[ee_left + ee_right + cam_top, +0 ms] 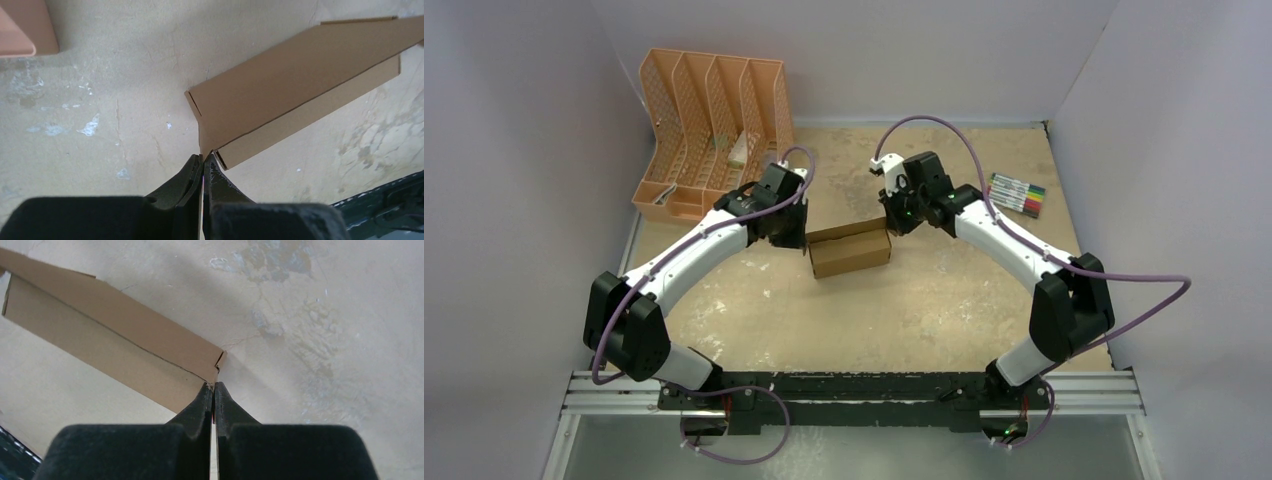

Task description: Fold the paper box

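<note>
The paper box [849, 250] is a small brown carton held up above the tabletop between my two arms. My left gripper [796, 232] is at its left end. In the left wrist view the carton [300, 85] narrows to a thin flap that runs down between the left gripper's [205, 156] shut jaws. My right gripper [892, 213] is at the carton's right end. In the right wrist view the carton's [115, 340] near corner edge meets the right gripper's [214, 385] shut tips, which pinch that thin edge.
A peach-orange slotted organizer [709, 130] stands at the back left, just behind the left arm; its corner [20, 30] shows in the left wrist view. A pack of coloured markers [1017, 193] lies at the back right. White walls enclose the table.
</note>
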Controlling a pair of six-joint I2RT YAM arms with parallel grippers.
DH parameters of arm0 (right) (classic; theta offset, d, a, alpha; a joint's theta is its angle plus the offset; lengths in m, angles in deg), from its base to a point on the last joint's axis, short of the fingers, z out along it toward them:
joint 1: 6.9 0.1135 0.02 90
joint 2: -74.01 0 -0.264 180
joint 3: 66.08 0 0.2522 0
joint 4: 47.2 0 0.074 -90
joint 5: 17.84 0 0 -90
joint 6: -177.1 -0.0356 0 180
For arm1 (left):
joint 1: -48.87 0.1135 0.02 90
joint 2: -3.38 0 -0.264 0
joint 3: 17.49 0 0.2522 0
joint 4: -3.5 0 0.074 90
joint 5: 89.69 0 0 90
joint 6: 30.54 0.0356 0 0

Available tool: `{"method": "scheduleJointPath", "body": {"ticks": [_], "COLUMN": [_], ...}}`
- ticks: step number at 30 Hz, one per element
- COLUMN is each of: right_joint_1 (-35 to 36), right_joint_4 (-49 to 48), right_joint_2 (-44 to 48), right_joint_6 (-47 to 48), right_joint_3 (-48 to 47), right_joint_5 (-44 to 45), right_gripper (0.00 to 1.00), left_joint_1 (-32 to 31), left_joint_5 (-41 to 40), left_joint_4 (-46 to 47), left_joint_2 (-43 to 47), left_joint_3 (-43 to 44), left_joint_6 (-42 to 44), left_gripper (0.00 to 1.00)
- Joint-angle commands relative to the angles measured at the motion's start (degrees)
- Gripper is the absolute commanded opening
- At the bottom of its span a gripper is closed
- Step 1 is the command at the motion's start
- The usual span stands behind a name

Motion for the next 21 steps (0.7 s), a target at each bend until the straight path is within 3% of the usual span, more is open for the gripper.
{"method": "scheduleJointPath", "body": {"ticks": [1,13,21], "right_joint_1": [1.34,4.96,6.88], "right_joint_4": [1.47,8.67,12.58], "right_joint_2": [1.32,0.60,-1.56], "right_joint_6": [-14.24,-34.36,-41.18], "right_joint_3": [-1.47,-2.73,-4.94], "right_joint_5": [6.73,20.78,26.80], "right_gripper": [0.00,0.00,0.00], "left_joint_1": [-0.45,-1.51,-2.12], "left_joint_5": [-1.69,-4.14,-3.04], "left_joint_4": [3.26,5.31,6.69], "left_joint_2": [0.83,0.05,-0.38], "left_joint_3": [1.45,0.79,0.28], "left_joint_6": [-8.94,-15.72,-16.93], "left_gripper": [0.00,0.00,0.00]}}
